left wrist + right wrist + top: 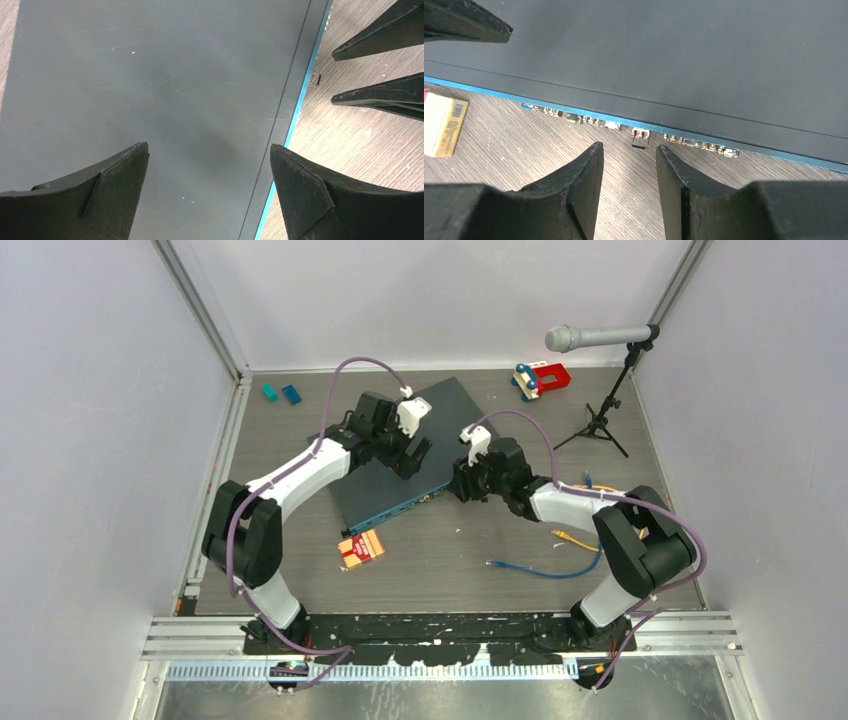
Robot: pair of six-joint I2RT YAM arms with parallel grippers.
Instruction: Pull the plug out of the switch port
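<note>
Nearest the arm bases, we're seeing a red-and-yellow pack (361, 548) lying on the counter (470, 590), with a blue cable (540, 570) and a yellow cable (572, 537) lying loose to the right. Mid-counter, the switch (452, 412) is sitting at an angle, teal front edge facing the bases. The plug (640, 139) is sitting in a socket on that edge, sticking out a little. Right jaws are standing released, parted just in front of the plug, gripping nothing and not touching it. Left jaws are standing released too, spread wide over the switch's dark top by the front edge; they're not touching it. Further back, two teal blocks (281, 394) and a red toy (541, 378) are lying by the far wall, and a microphone (600, 337) is standing on its stand at the right.
</note>
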